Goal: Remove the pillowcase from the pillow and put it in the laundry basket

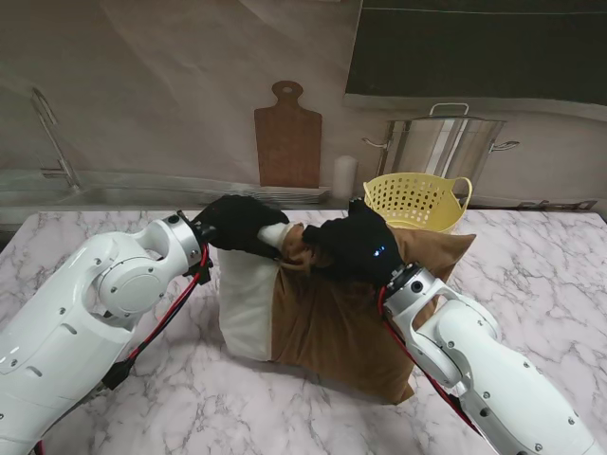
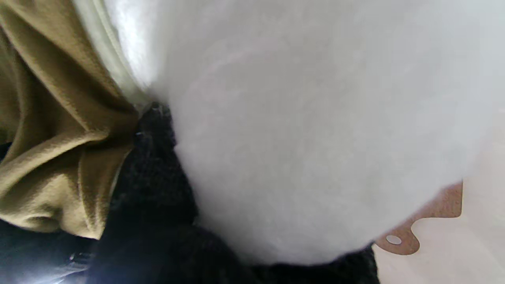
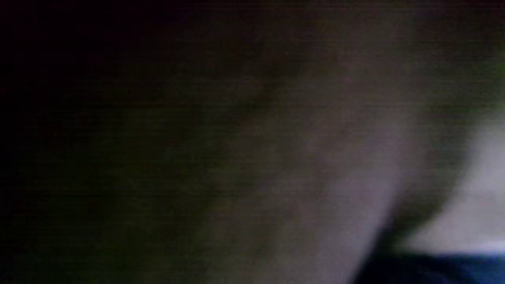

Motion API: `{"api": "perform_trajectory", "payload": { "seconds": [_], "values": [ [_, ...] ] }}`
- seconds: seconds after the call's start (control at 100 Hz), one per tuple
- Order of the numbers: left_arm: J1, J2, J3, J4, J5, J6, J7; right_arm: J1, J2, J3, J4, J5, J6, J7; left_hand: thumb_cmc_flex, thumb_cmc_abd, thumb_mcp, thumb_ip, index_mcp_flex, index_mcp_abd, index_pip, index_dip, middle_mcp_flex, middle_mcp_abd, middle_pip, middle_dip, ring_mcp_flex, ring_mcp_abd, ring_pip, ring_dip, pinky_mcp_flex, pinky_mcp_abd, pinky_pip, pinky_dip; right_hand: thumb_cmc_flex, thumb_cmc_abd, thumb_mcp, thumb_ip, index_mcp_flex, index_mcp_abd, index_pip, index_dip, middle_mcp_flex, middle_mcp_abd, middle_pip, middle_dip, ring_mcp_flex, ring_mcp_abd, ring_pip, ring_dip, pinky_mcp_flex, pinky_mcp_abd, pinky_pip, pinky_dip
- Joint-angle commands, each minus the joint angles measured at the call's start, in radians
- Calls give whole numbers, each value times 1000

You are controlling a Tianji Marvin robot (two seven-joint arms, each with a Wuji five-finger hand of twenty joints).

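**Brown cover half off the white pillow**

Brown fabric bunches at the middle of the pillow [image 1: 245, 301], which lies on the marble table [image 1: 531, 275] with its white end bared toward the robot's left. The pillowcase [image 1: 332, 327] covers the rest, reaching toward the yellow basket [image 1: 417, 201] standing just beyond its far corner.

To do this well, I'd say the left hand should anchor the white end firmly while the right draws the gathered cloth away to the right in one steady pull, so the pillow doesn't ride along inside it.

The left hand [image 1: 237, 225], in a black glove, is closed around the pillow's far white corner; its wrist camera shows white stuffing pressed against the fingers [image 2: 158, 165]. The right hand [image 1: 356, 245] is clenched on the bunched rim of the pillowcase. Its own camera sees only dark blur.
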Motion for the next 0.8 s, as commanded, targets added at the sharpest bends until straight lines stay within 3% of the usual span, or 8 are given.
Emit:
{"api": "perform_trajectory", "payload": {
  "seconds": [0.0, 0.07, 0.16, 0.35, 0.48, 0.55, 0.64, 0.79],
  "values": [
    [6, -6, 15, 46, 30, 3, 7, -18, 3, 9, -2, -2, 7, 3, 229, 29, 83, 59, 28, -96, 104, 6, 83, -58, 17, 53, 65, -51, 77, 33, 30, -103, 66, -5, 163, 127, 94, 68, -42, -161, 31, -26, -11, -66, -7, -4, 76, -90, -41, -19, -23, -4, -18, -15],
    [4, -11, 22, 62, 48, 0, 41, -38, 4, 25, -10, -5, 13, 28, 245, 39, 79, 49, 34, -128, 150, 3, 81, -45, 27, 82, 64, -42, 88, 39, 25, -94, 72, 2, 85, 119, 60, 82, -149, -94, -40, -75, -113, -46, -81, -24, -9, -63, -171, -28, -58, 0, -50, -21],
    [1, -15, 26, 80, 74, -10, 85, -68, 8, 52, -29, -18, 14, 58, 249, 54, 89, 38, 30, -163, 195, -9, 71, -35, 30, 108, 55, -30, 93, 45, 12, -82, 67, 7, -116, 157, 22, 162, -161, -16, -357, 94, -269, -11, -168, -78, -132, -18, -360, -14, -106, 13, -92, -17],
    [7, -17, 13, 82, 95, -33, 115, -151, 10, 139, -97, -29, -14, 82, 249, 60, 102, 35, 13, -177, 233, -19, 61, -31, 42, 132, 53, -26, 94, 48, 1, -75, 62, 12, -298, 178, -104, 163, -210, 16, -439, 92, -413, 33, -251, -129, -231, 24, -487, -35, -143, 21, -110, -10],
    [11, -16, 1, 70, 103, -41, 111, -197, 6, 190, -126, -31, -11, 40, 249, 61, 107, 36, 3, -178, 250, -22, 55, -30, 44, 137, 48, -23, 95, 51, -2, -78, 62, 15, -52, 235, -239, 188, -76, -30, -365, 136, -234, 1, -166, -101, -107, 0, -383, 17, -71, -2, -53, 15],
    [12, -16, -4, 65, 103, -43, 110, -217, 3, 215, -138, -28, -9, 23, 249, 61, 110, 35, 0, -180, 259, -25, 54, -27, 47, 141, 47, -22, 97, 52, -3, -78, 61, 16, 194, 189, -310, 191, -75, -106, -21, -93, -108, -27, -95, -70, -6, -20, -273, 37, -27, -13, -13, 18],
    [12, -15, -8, 61, 107, -44, 105, -237, 2, 239, -144, -26, -10, 16, 249, 62, 112, 35, -6, -183, 275, -32, 52, -27, 51, 146, 45, -19, 106, 59, -5, -81, 64, 21, 179, 146, 38, 114, -17, -130, 33, -112, -36, -37, -54, -52, 56, -30, -192, 41, 5, -22, 20, 19],
    [15, -13, -17, 61, 111, -42, 98, -265, 3, 276, -147, -44, -5, -16, 249, 61, 117, 35, -11, -188, 291, -33, 50, -23, 58, 156, 45, -15, 116, 67, -5, -80, 68, 26, 166, 151, 108, 94, -13, -117, 45, -101, -27, -39, -45, -47, 66, -39, -176, 38, 13, -24, 24, 16]
  ]
}}
